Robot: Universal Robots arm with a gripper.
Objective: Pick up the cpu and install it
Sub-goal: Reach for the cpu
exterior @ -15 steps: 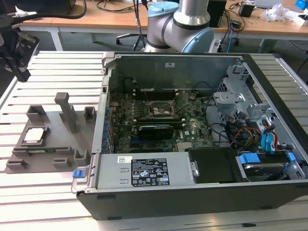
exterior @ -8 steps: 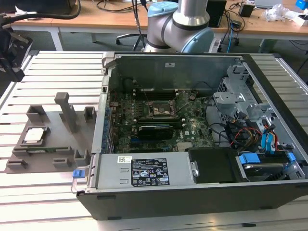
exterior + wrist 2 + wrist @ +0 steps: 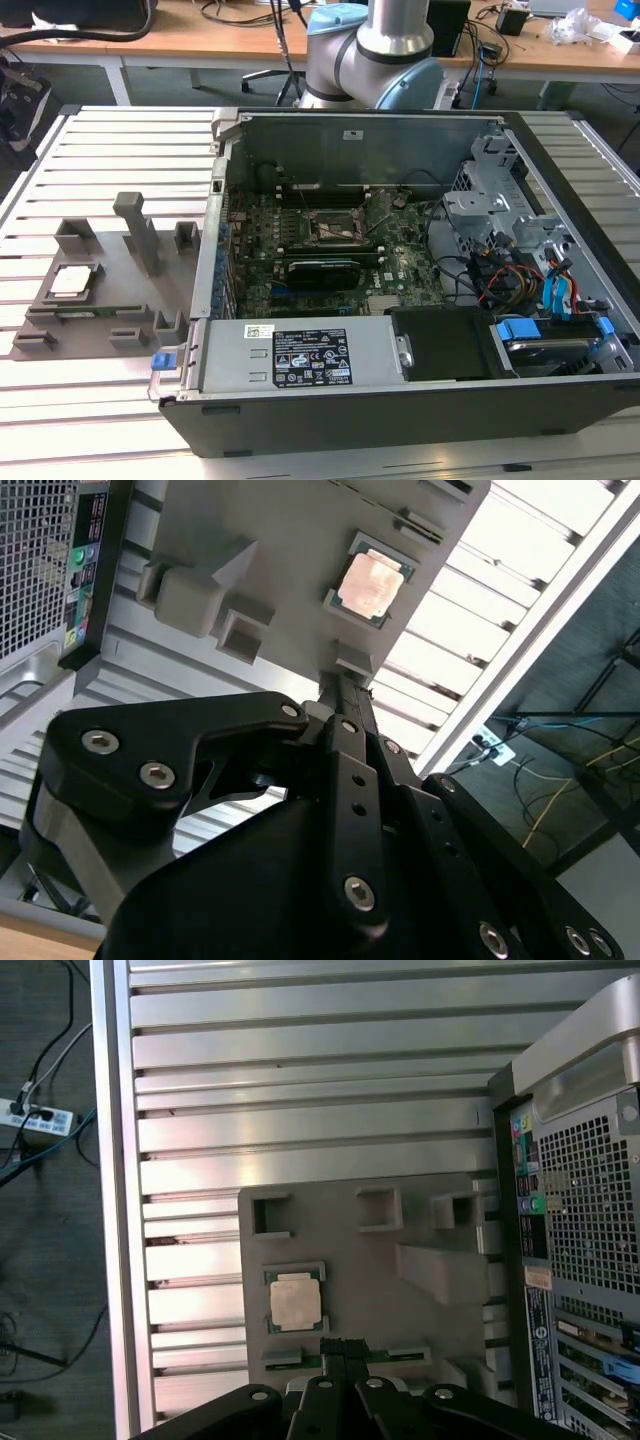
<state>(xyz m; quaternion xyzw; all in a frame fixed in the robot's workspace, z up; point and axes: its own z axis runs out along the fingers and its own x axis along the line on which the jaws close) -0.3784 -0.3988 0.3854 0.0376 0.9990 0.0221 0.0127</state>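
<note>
Hanging closed and empty near the grey holder (image 3: 350, 1260), the gripper (image 3: 340, 1343) has not yet lifted the cpu (image 3: 296, 1300), which lies in a recess by the holder's edge farthest from the computer case (image 3: 585, 1190).

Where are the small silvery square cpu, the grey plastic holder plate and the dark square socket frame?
cpu (image 3: 297, 1302), first wrist view, metal top
holder plate (image 3: 360, 1280), first wrist view, bare surface
socket frame (image 3: 335, 228), exterior view, its middle

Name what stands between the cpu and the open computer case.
In the exterior view, a tall grey post and a small grey block rise from the grey fixture plate between the cpu and the computer case.
</note>
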